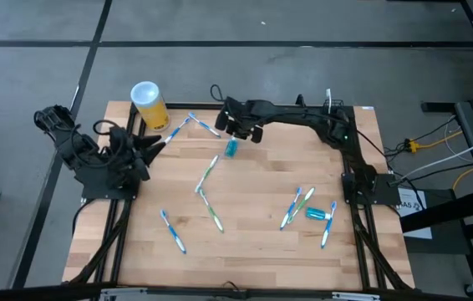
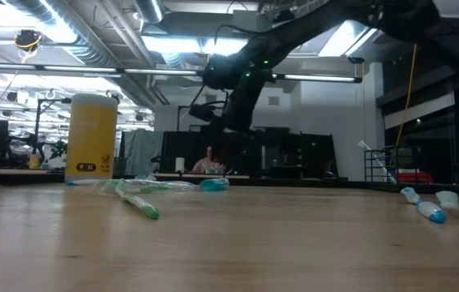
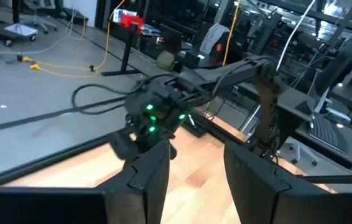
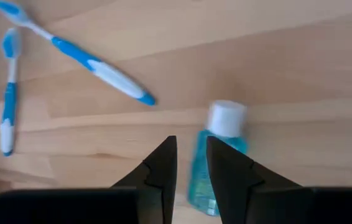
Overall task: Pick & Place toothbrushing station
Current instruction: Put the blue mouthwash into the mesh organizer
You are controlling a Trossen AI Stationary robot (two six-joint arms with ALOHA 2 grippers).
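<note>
No toothbrushing station shows in any view. My right gripper (image 1: 239, 130) (image 4: 190, 144) hangs open above the table's far middle, tilted downward, with a narrow gap between its fingers. Just below and beside its fingertips a small teal bottle (image 4: 216, 155) (image 1: 231, 148) with a white cap lies on its side on the wood. My left gripper (image 1: 155, 144) (image 3: 196, 155) is held up near the table's left edge, roughly level and open, with nothing between its fingers.
A yellow cup with a white lid (image 1: 146, 102) stands at the far left. Blue toothbrushes (image 4: 76, 53) (image 4: 8, 99) lie near the bottle, and green ones (image 1: 207, 174) at mid-table. More brushes and a second teal bottle (image 1: 316, 214) lie near right. A person (image 2: 211, 162) sits far behind the table.
</note>
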